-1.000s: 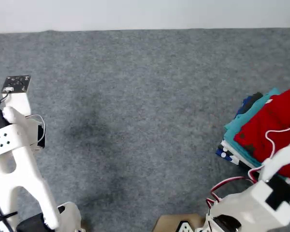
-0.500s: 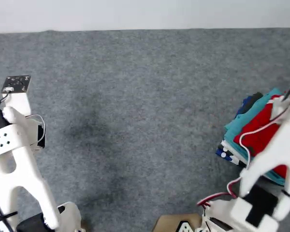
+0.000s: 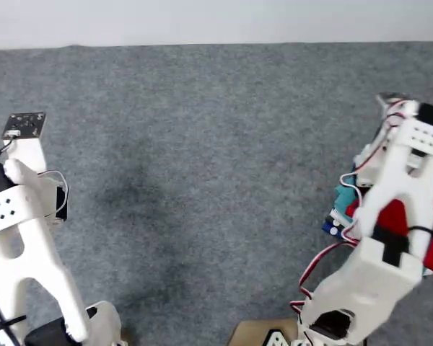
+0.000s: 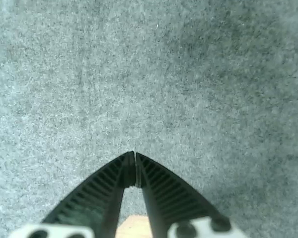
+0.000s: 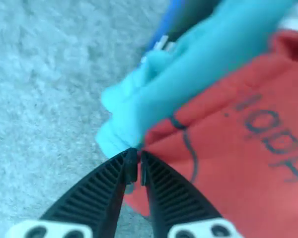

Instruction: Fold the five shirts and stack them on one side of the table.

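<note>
- Well off to the left of the stack of shirts (image 3: 344, 196), the left arm (image 3: 22, 238) stands over bare grey cloth. The left gripper (image 4: 134, 156) has its black ribbed fingers pinched tip to tip, with nothing between them.
- Between that arm and the stack, the table (image 3: 202, 144) is covered in the same grey felt.
- The stack sits at the table's right edge. A red shirt (image 5: 228, 124) with dark lettering lies on top, a teal shirt (image 5: 198, 64) bunches out beneath it, and a blue layer (image 5: 173, 15) shows lower down.
- The right arm (image 3: 404, 173) leans across the stack and hides much of it.
- The right gripper (image 5: 134, 153) is over the stack's edge where red meets teal. Its fingers are closed together, and I see no cloth caught between them.
</note>
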Robot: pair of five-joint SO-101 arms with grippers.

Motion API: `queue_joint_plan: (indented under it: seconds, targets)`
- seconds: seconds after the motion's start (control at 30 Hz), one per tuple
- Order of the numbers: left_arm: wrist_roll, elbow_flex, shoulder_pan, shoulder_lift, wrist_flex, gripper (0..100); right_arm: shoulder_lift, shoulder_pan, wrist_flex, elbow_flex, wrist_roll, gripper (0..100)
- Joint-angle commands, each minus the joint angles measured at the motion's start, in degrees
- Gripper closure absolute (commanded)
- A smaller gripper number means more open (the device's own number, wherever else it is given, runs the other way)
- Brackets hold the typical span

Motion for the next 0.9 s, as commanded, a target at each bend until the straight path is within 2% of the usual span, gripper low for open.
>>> queue_joint_plan:
  seconds: [0.0, 0.33, 0.5, 0.7, 0.87]
  targets:
    - [-0.09, -1.89, 0.53, -1.67, 0.7, 100, -1.89, -2.77, 1.89, -0.79, -2.99, 99.0]
    - [-0.09, -1.98, 0.88, -2.02, 0.79, 100, -20.88, -3.47, 2.24, -0.79, -3.34, 99.0]
    - [1.76, -1.98, 5.36, -5.45, 1.85, 100, -30.55, -4.88, 2.42, 1.32, -3.78, 99.0]
    - [7.47, 1.01, 13.27, -20.04, 1.76, 100, -38.9, -6.2, 2.24, 14.77, -3.87, 99.0]
    - [4.48, 7.08, 14.59, -28.22, 1.41, 100, -45.76, -6.81, -0.66, 27.25, -5.1, 99.0]
